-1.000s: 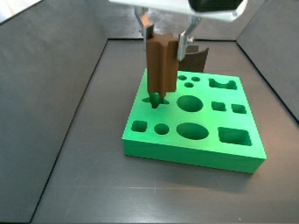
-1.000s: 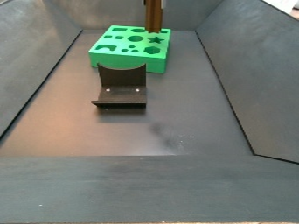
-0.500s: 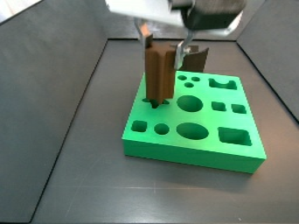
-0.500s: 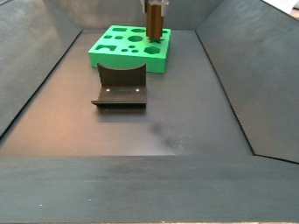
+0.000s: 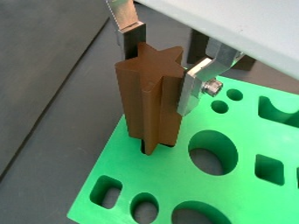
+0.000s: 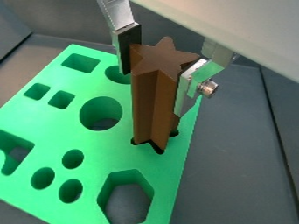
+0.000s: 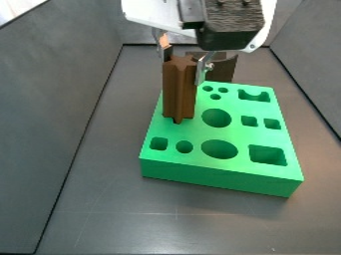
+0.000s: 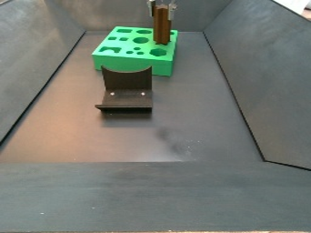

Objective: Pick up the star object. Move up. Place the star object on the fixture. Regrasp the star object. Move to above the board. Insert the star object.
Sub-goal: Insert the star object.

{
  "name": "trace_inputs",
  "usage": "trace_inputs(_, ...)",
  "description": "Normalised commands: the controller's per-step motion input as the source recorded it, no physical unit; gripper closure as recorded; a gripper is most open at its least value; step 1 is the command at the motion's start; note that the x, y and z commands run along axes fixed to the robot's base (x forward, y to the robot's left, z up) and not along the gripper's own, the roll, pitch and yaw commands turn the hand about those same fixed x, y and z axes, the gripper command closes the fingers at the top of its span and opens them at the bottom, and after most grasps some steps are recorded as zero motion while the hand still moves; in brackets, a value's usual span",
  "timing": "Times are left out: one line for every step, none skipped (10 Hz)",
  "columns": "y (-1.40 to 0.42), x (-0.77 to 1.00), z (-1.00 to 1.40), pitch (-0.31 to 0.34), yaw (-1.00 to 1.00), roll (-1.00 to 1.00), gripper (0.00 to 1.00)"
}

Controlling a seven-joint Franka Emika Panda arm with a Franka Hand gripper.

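The star object (image 5: 149, 101) (image 6: 152, 105) is a tall brown star prism standing upright, with its lower end in the star hole midway along one edge of the green board (image 5: 163, 177) (image 6: 117, 153). My gripper (image 5: 159, 77) (image 6: 156, 80) is shut on the star object's upper part, one finger on each side. In both side views the gripper (image 7: 184, 58) (image 8: 159, 7) hangs over the board (image 7: 213, 175) (image 8: 170, 62) with the star object (image 7: 178, 90) (image 8: 159, 25) below it. The dark fixture (image 8: 125, 96) (image 7: 226, 70) stands on the floor just beside the board.
The board has several other holes, among them a large round one (image 5: 208, 150) right next to the star object. Dark sloping walls (image 8: 243, 82) close in the grey floor (image 7: 80, 149) on all sides.
The gripper has come down with the star object. Its lower end, which hung just above the board, now sits in the star hole.
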Motion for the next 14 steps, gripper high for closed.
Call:
trace_inputs(0.0, 0.04, 0.0, 0.0, -0.07, -0.01, 1.0)
trace_inputs(0.0, 0.0, -0.06, 0.0, -0.03, 0.0, 1.0)
trace_inputs(0.12, 0.0, -0.21, 0.0, -0.22, 0.05, 1.0)
trace_inputs(0.13, 0.04, -0.28, 0.0, -0.38, 0.03, 1.0)
trace_inputs(0.04, 0.16, -0.06, 0.0, -0.14, 0.0, 1.0)
trace_inputs(0.0, 0.0, -0.02, 0.0, 0.0, 0.0, 1.0)
trace_inputs(-0.11, 0.08, -0.26, -0.016, -0.07, 0.0, 1.0)
trace_inputs(-0.15, 0.17, -0.45, -0.036, -0.15, 0.03, 1.0)
trace_inputs(-0.14, 0.05, -0.69, -0.089, -0.16, 0.08, 1.0)
trace_inputs(-0.11, 0.09, -0.78, -0.05, -0.13, 0.11, 1.0)
trace_inputs(-0.09, 0.09, -0.88, -0.027, -0.1, 0.14, 1.0)
trace_inputs(-0.05, 0.11, -0.92, -0.014, -0.07, 0.15, 1.0)
trace_inputs(-0.02, 0.03, -0.89, 0.0, 0.0, 0.23, 1.0)
trace_inputs(-0.15, 0.0, -0.49, -0.149, 0.0, 0.22, 1.0)
